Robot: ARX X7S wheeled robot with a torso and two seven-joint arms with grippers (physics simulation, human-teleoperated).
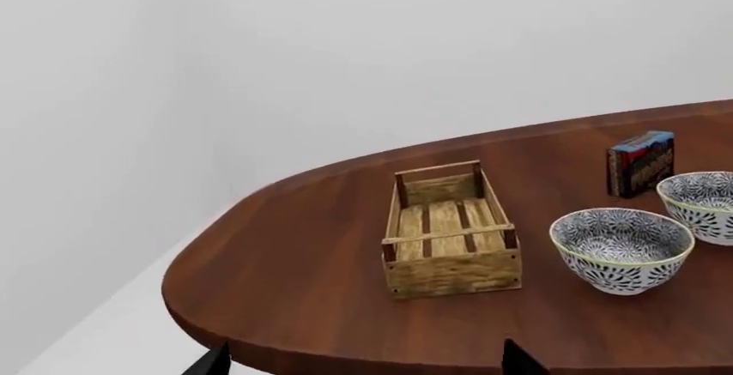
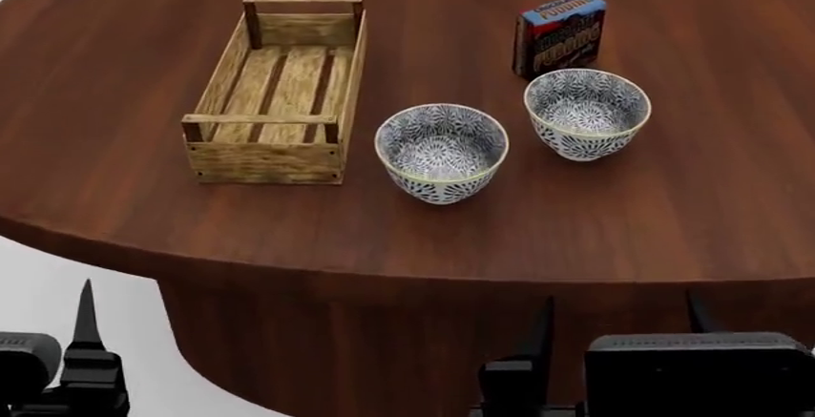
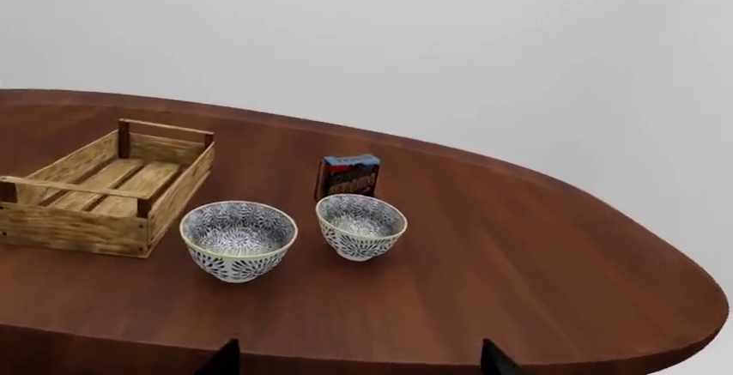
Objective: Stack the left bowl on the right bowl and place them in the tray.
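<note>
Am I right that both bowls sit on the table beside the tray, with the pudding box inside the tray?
Not quite. The pudding box stands on the table behind the right bowl, not inside the tray, which is empty in the head view. Both bowls, including the left bowl, do sit beside it.

1. Head view looked steeply down from above the table's (image 2: 713,198) near edge, close in.
2. Left wrist view sat low off the near-left edge, facing across toward the wall.
3. Right wrist view sat low off the near-right edge, further back.
4. All three shared the tray (image 2: 274,88), both bowls and the box (image 3: 348,175).
</note>
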